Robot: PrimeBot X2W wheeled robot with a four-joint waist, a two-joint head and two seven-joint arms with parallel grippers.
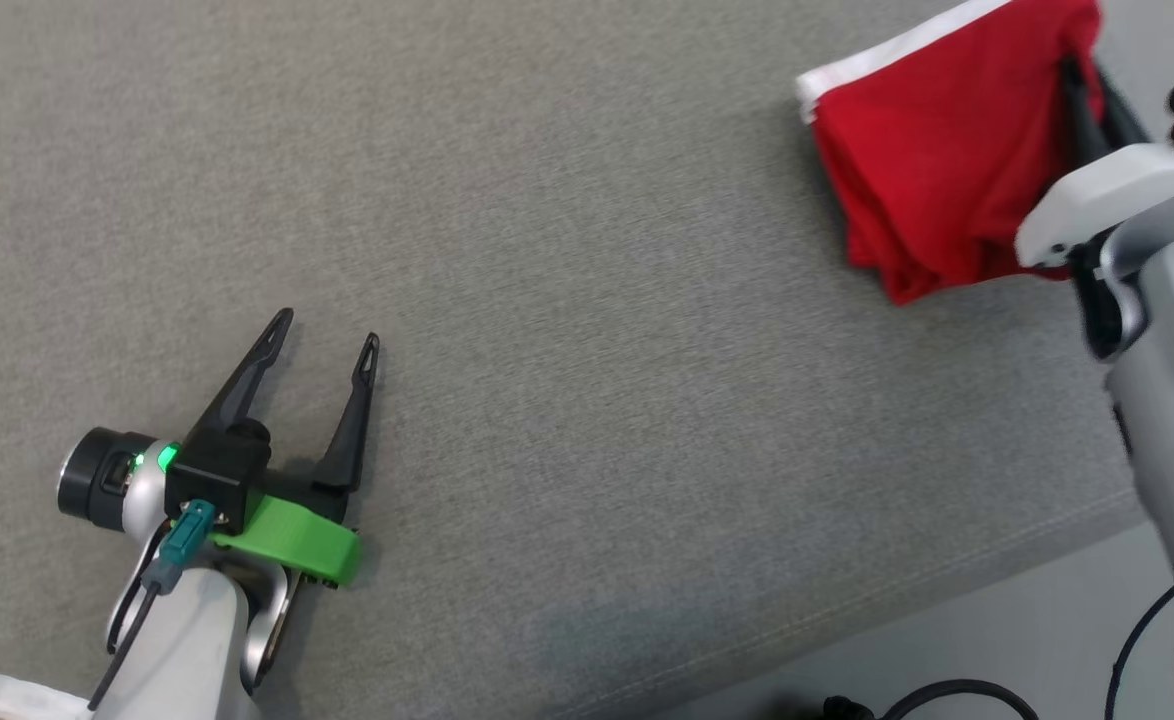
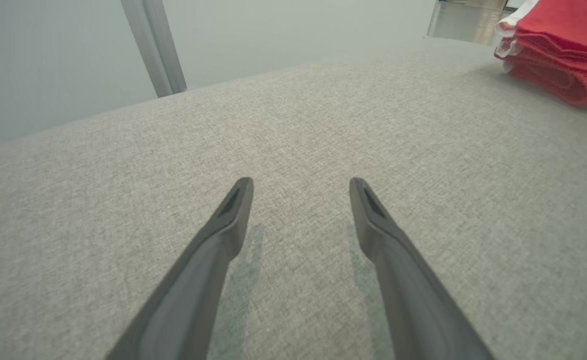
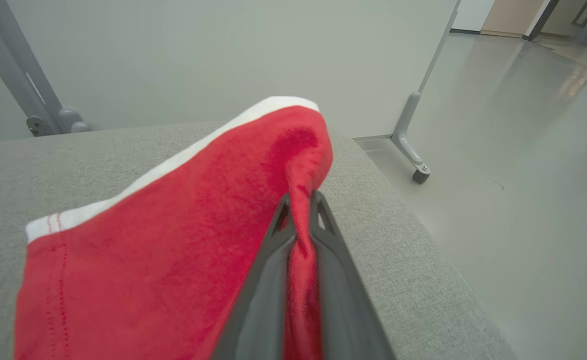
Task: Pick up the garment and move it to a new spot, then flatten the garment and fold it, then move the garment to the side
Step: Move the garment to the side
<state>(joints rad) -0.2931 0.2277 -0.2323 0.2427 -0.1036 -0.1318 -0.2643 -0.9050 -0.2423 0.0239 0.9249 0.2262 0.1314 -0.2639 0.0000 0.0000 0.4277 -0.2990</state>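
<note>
My right pincer (image 3: 301,200) pinches the folded red garment (image 3: 173,240), whose bulk lies left of it. I judge that only the move aside is left. My left pincer (image 1: 327,328), spread, is well apart.

Right end effector (image 3: 301,200) pinching red garment (image 3: 173,240) over grey cushion (image 3: 373,210)

One high view, two low.
From the head, steeply down on the table (image 1: 547,250); from the left wrist, low, well apart from the garment (image 2: 563,50); from the right wrist, close against it; shared by all three, that garment.
</note>
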